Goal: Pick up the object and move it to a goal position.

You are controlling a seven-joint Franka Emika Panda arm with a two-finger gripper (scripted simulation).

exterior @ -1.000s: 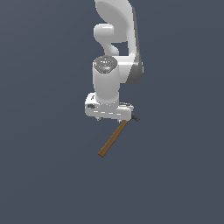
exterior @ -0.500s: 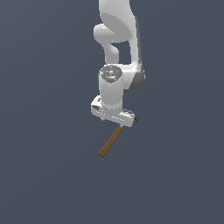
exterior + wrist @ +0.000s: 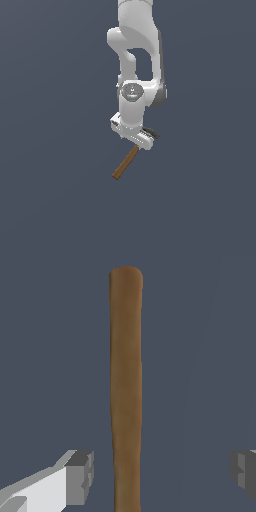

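The object, a hammer, lies on the flat blue-grey ground in the exterior view. Its brown wooden handle (image 3: 125, 164) points toward the lower left, and its dark head (image 3: 153, 134) peeks out beside the white hand. My gripper (image 3: 138, 145) hangs right over the head end of the handle, with the fingertips hidden behind the hand. In the wrist view the handle (image 3: 126, 391) runs lengthwise between the two grey fingertips (image 3: 80, 476). My gripper (image 3: 160, 473) is open, the handle sits much nearer one finger, and neither pad touches it.
The white arm (image 3: 136, 60) rises above the hand in the exterior view. Around the hammer there is only plain dark blue-grey ground (image 3: 60, 200).
The hand has shifted slightly toward the exterior view's right, come lower, and turned at the wrist so it lines up across the handle. The hammer has not moved.
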